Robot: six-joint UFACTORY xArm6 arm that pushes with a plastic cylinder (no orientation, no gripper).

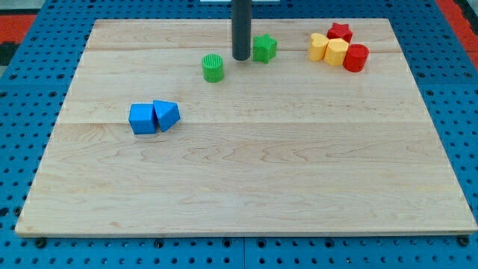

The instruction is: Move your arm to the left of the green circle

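Blue pegboard sits all around the wooden tabletop [246,187]. I have no fingers, only a dark rod, so nothing opens or closes. My tip [240,58] rests near the view's top, between the green circle [213,68] and the green star [264,48], just beside the star. The circle is to the view's left of my tip, a little lower. I think the risk is a bump: to reach its left side I must go around it, and a straight slide would push it away. Two blue blocks [154,117] lie lower left, touching each other. Red and yellow blocks [340,46] bunch at the view's top right
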